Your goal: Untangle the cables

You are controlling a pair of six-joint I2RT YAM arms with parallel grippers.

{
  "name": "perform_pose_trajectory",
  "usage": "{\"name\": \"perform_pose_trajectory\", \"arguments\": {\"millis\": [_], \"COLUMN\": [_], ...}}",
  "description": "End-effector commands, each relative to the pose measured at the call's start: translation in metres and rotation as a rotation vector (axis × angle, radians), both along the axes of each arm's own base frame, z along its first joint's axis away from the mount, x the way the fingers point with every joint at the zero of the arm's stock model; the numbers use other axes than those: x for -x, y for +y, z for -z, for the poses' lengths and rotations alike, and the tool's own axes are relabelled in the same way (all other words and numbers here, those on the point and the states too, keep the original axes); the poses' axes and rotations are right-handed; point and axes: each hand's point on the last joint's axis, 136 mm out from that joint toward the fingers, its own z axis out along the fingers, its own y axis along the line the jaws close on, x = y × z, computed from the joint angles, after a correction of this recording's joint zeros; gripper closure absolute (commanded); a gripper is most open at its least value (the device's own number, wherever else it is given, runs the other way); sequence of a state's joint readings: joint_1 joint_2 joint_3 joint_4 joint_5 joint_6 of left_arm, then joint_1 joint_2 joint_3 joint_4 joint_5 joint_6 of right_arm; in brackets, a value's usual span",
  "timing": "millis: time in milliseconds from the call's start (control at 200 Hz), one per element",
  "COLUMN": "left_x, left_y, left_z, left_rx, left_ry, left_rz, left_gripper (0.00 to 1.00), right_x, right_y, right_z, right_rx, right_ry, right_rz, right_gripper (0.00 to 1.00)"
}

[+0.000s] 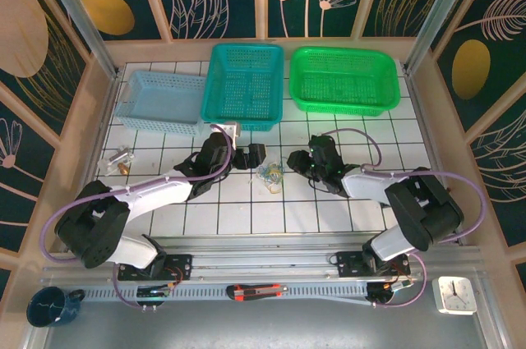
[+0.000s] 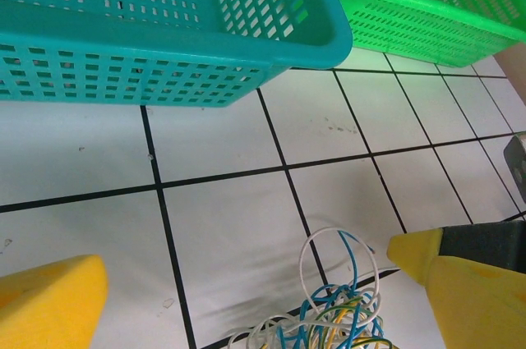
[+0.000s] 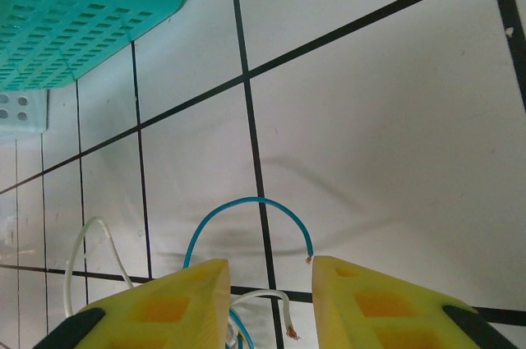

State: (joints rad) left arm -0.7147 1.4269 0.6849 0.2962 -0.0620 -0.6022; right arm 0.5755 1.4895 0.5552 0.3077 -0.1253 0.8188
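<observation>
1. The cables [image 1: 271, 173] lay in a small tangle on the tiled table [image 1: 246, 218], near the teal basket [image 1: 244, 84] and between the two grippers.
2. The left gripper [image 1: 249, 156] stood spread wide just left of the tangle. In its wrist view, its fingers [image 2: 49, 300] flanked the cables [image 2: 337, 316].
3. The right gripper [image 3: 269, 271] held its fingers partly apart. A blue wire [image 3: 246, 199] arched just ahead of the tips, a white end lay in the gap, and no pinch showed.

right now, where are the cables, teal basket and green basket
cables [image 1: 269, 172], top view, middle of the bundle
teal basket [image 1: 242, 122], top view, near wall
green basket [image 1: 341, 107], top view, near wall
</observation>
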Motion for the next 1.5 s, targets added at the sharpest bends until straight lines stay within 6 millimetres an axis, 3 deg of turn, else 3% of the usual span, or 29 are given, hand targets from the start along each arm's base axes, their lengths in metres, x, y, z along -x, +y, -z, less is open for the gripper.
{"name": "perform_pose_trajectory", "arguments": {"millis": [0,350,420,500,540,661,896,1106,1336,1496], "left_x": [-0.003,-0.003,-0.002,-0.002,-0.003,-0.005,-0.004,-0.004,0.008,0.016], "left_y": [-0.005,-0.006,-0.006,-0.008,-0.009,-0.014,-0.028,-0.030,-0.018,-0.008], "left_z": [-0.007,-0.008,-0.007,-0.008,-0.008,-0.009,-0.002,0.029,0.078,0.102], "left_rx": [-0.009,-0.005,-0.007,-0.013,-0.022,-0.040,-0.067,-0.134,-0.213,-0.254], "left_ry": [-0.015,-0.016,-0.014,-0.018,-0.021,-0.027,-0.023,0.007,0.085,0.118], "left_rz": [0.011,0.010,0.013,0.021,0.024,0.038,0.065,0.067,0.071,0.066], "left_gripper": [0.01,0.01,0.01,0.01,0.01,0.01,0.01,0.01,0.01,0.01], "right_x": [-0.003,0.001,0.002,0.002,0.001,0.000,0.000,0.000,0.003,0.005], "right_y": [0.003,0.005,0.005,0.006,0.007,0.011,0.025,0.033,0.045,0.053], "right_z": [0.000,0.008,0.008,0.005,0.002,-0.011,-0.057,-0.087,-0.115,-0.142], "right_rx": [-0.023,-0.015,-0.017,-0.017,-0.020,-0.024,-0.060,-0.090,-0.130,-0.157], "right_ry": [-0.007,0.011,0.008,0.002,-0.005,-0.034,-0.128,-0.184,-0.223,-0.268], "right_rz": [0.005,-0.003,-0.007,-0.015,-0.019,-0.036,-0.083,-0.106,-0.156,-0.185], "right_gripper": [0.68,0.68,0.76,0.92,1.00,1.00,1.00,1.00,1.00,1.00]}}
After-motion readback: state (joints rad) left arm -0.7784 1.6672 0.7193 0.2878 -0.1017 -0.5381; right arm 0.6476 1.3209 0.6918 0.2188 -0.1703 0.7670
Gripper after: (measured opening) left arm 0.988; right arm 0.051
